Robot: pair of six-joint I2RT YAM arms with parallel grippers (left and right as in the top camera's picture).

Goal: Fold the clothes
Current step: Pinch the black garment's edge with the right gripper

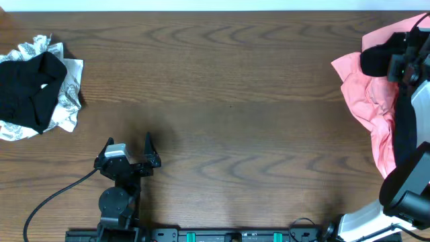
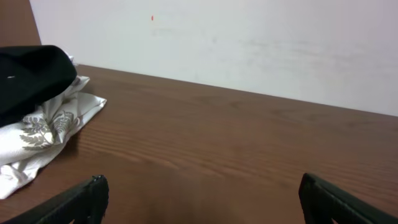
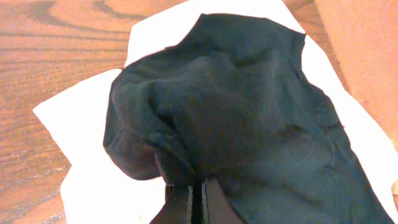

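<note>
My right gripper is shut on a black garment and holds it up at the table's far right, where it also shows in the overhead view. A pink garment lies crumpled under it. The pink garment lies beneath the black garment in the right wrist view. At the far left a black garment lies on a white leaf-print cloth, also in the left wrist view. My left gripper is open and empty near the front edge, apart from that pile.
The wooden table stretches between the two piles. A black cable runs from the left gripper to the front left. The right arm's white base stands at the front right. A pale wall rises behind the table.
</note>
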